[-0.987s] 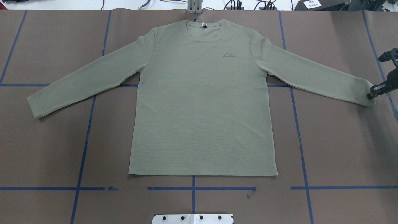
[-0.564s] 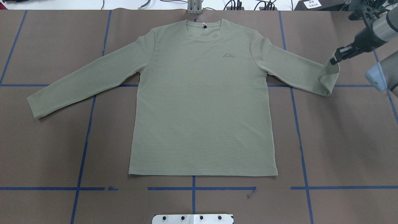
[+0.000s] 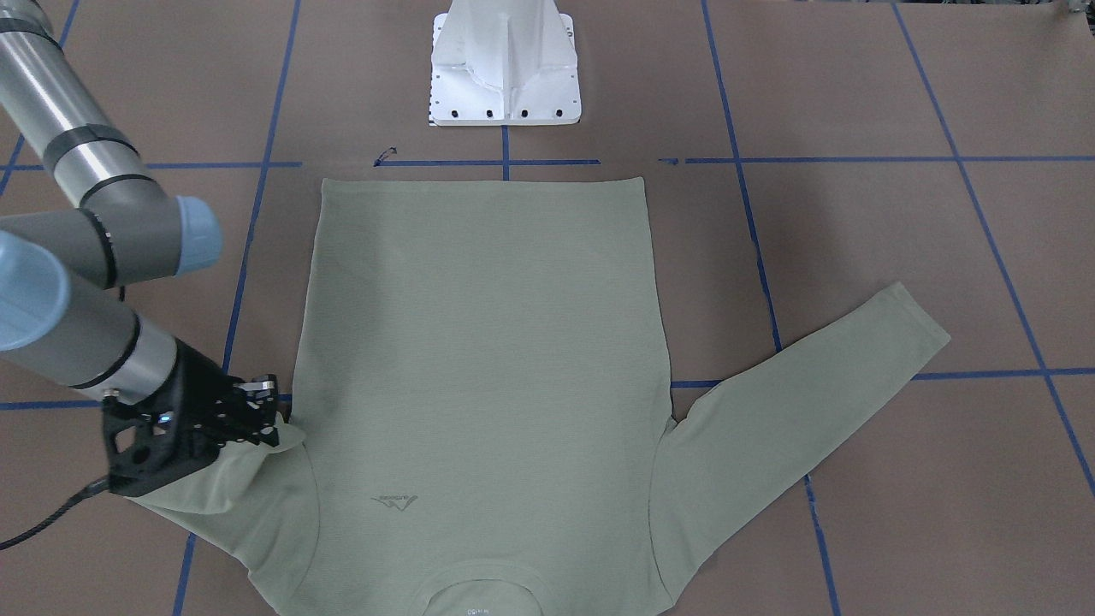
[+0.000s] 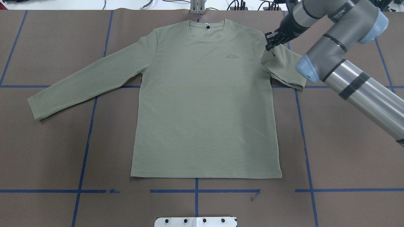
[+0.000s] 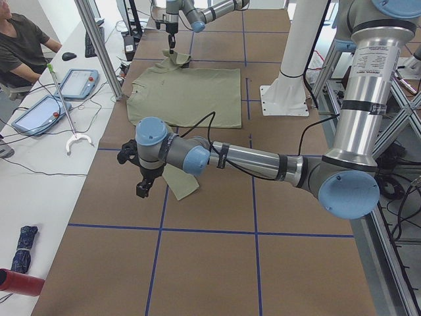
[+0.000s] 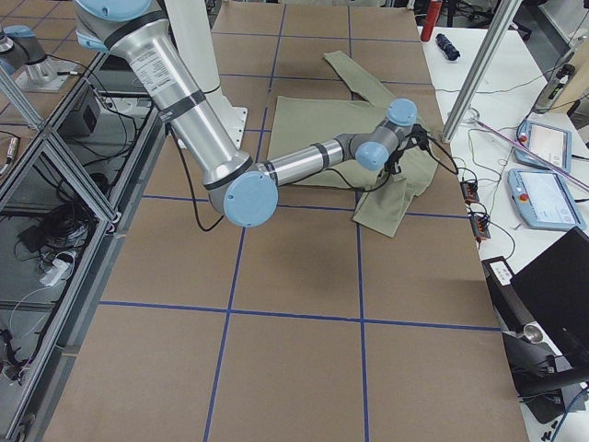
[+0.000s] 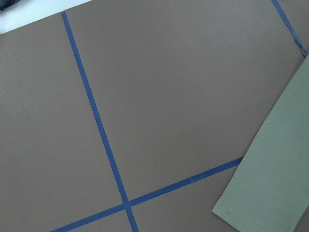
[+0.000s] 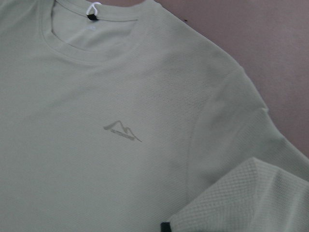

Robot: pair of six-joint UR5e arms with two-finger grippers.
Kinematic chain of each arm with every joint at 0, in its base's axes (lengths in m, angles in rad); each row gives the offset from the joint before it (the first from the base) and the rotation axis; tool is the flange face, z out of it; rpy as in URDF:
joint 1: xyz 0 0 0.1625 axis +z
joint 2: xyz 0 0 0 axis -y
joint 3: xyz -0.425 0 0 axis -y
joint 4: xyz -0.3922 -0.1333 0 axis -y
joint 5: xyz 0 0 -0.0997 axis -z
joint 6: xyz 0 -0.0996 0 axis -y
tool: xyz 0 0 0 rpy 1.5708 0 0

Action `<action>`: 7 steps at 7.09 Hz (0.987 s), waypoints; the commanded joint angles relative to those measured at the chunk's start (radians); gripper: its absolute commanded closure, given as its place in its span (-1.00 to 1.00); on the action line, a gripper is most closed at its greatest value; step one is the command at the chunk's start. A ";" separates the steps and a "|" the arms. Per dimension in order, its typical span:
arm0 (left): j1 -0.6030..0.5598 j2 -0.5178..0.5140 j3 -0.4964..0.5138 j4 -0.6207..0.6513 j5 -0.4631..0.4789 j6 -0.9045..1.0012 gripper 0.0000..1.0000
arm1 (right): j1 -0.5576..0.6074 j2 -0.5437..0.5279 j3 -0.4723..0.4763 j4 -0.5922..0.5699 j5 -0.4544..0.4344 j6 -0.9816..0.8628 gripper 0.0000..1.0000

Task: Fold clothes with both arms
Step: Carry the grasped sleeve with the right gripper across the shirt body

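The sage-green shirt (image 4: 205, 110) lies flat and chest-up on the brown table, its collar at the far edge. My right gripper (image 4: 270, 42) is shut on the right sleeve's cuff and holds it over the shoulder seam, so that sleeve (image 4: 284, 67) is doubled back on itself. From the front, the same gripper (image 3: 272, 419) pinches the cuff beside the shirt's body. The chest logo (image 8: 121, 131) and the lifted cuff (image 8: 251, 198) fill the right wrist view. The left sleeve (image 4: 79, 85) lies straight. My left gripper (image 5: 141, 187) hovers over its cuff (image 7: 270, 193); I cannot tell whether it is open or shut.
The white pedestal base (image 3: 505, 68) stands at the near edge behind the shirt's hem. Blue tape lines (image 4: 85, 142) grid the table. A person (image 5: 23, 46) sits at a side bench with tablets (image 5: 79, 82) beyond the collar end.
My right gripper has carried the cuff from the far right of the table inward and up to the shoulder, doubling the sleeve over. The right arm now reaches across the table.
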 commanded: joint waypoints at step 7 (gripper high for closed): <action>0.001 0.009 0.004 0.000 0.000 0.002 -1.00 | -0.325 0.482 -0.341 -0.058 -0.471 0.057 1.00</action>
